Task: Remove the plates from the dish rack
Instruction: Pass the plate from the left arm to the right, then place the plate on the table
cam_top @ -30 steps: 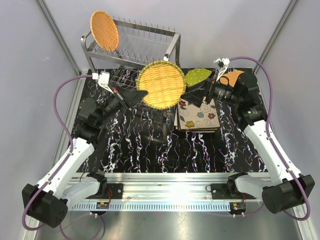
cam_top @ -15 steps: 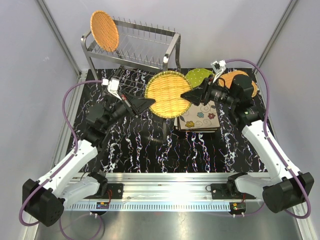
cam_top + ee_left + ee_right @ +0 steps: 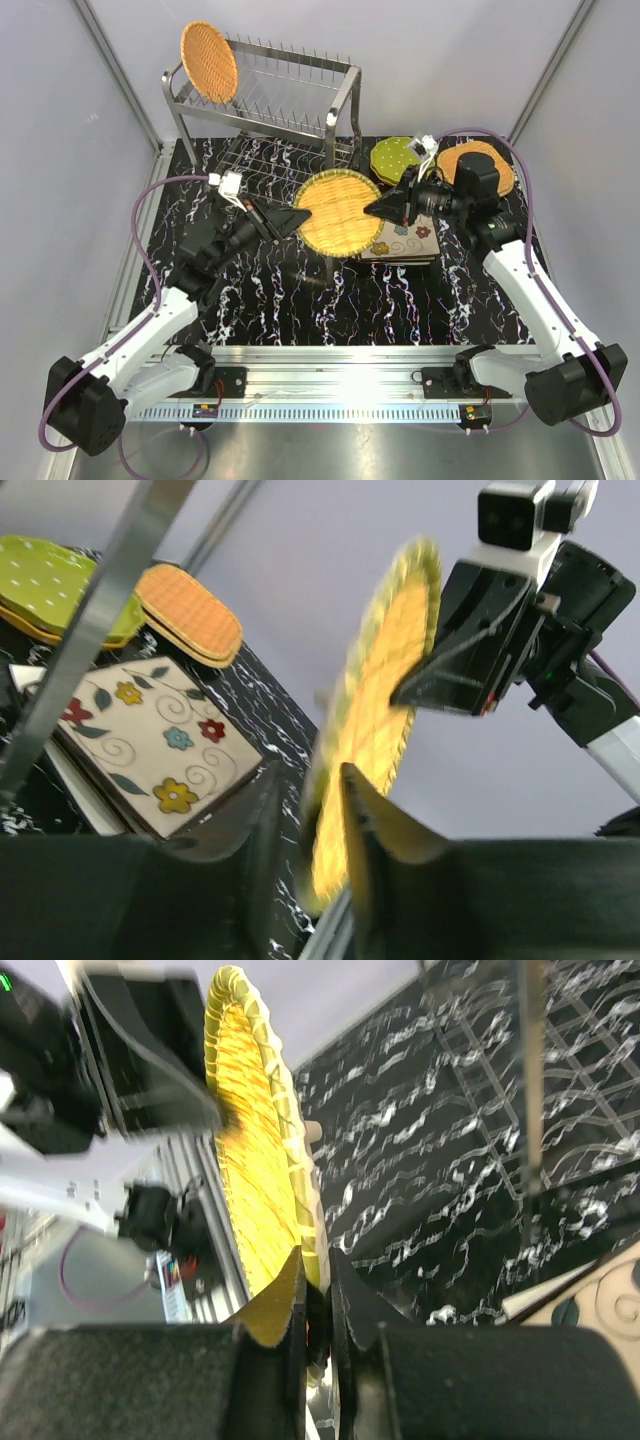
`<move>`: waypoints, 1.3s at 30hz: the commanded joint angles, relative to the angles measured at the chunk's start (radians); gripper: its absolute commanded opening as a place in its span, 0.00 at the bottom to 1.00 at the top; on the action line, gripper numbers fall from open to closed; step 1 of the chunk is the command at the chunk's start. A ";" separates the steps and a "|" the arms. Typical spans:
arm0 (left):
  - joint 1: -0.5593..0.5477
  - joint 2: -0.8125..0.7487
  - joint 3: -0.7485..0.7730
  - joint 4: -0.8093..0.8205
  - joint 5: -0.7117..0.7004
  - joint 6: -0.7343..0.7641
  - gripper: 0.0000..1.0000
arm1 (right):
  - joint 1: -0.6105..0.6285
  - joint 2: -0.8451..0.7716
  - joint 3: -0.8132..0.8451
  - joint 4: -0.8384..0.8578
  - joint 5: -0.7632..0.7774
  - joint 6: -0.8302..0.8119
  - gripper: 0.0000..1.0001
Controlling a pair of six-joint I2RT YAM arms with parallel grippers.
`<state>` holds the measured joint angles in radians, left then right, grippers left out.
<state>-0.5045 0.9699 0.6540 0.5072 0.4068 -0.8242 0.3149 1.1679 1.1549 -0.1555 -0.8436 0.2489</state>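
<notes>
A round yellow wicker plate (image 3: pixel 340 213) hangs on edge above the table, between my two grippers. My right gripper (image 3: pixel 374 209) is shut on its right rim; in the right wrist view both fingers pinch the plate (image 3: pixel 255 1160) at the gripper (image 3: pixel 318 1270). My left gripper (image 3: pixel 300 214) still straddles the opposite rim, but its jaws stand parted, with dark table showing between one finger and the plate (image 3: pixel 375 710) at the gripper (image 3: pixel 305 800). An orange wicker plate (image 3: pixel 208 62) stands upright at the left end of the steel dish rack (image 3: pixel 262 98).
On the table at right lie stacked square cream flowered plates (image 3: pixel 408 242), green dotted plates (image 3: pixel 392 155) and orange wicker plates (image 3: pixel 476 165). A rack post (image 3: pixel 100 630) crosses the left wrist view. The rack's lower wire shelf (image 3: pixel 520 1080) lies behind the held plate.
The yellow plate has come down and to the right, away from the rack. My right gripper has closed onto its rim, and my left gripper's jaws have parted.
</notes>
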 commanded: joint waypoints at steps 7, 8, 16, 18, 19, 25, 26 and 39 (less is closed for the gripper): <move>0.003 -0.149 -0.028 -0.025 -0.150 0.117 0.64 | -0.069 -0.028 0.005 -0.278 -0.077 -0.243 0.00; 0.001 -0.163 -0.027 -0.050 -0.161 0.135 0.68 | -0.086 -0.025 0.005 -0.295 -0.089 -0.244 0.00; 0.004 -0.322 -0.001 -0.333 -0.330 0.342 0.98 | -0.339 0.029 -0.007 -0.484 -0.132 -0.342 0.00; 0.004 -0.347 0.001 -0.374 -0.382 0.373 0.99 | -0.390 0.033 -0.030 -0.484 -0.130 -0.343 0.00; 0.004 -0.373 0.002 -0.409 -0.397 0.381 0.99 | -0.440 0.039 -0.043 -0.483 -0.129 -0.336 0.00; 0.004 -0.425 -0.002 -0.495 -0.476 0.415 0.99 | -0.620 0.131 -0.047 -0.480 -0.137 -0.318 0.00; 0.004 -0.427 -0.002 -0.501 -0.480 0.416 0.99 | -0.638 0.142 -0.047 -0.474 -0.120 -0.312 0.00; 0.006 -0.462 -0.008 -0.559 -0.572 0.445 0.99 | -0.843 0.250 -0.073 -0.351 0.182 -0.070 0.00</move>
<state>-0.5022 0.5228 0.6308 -0.0689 -0.1085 -0.4084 -0.5240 1.4326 1.0847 -0.5846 -0.7406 0.0937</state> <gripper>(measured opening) 0.987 0.133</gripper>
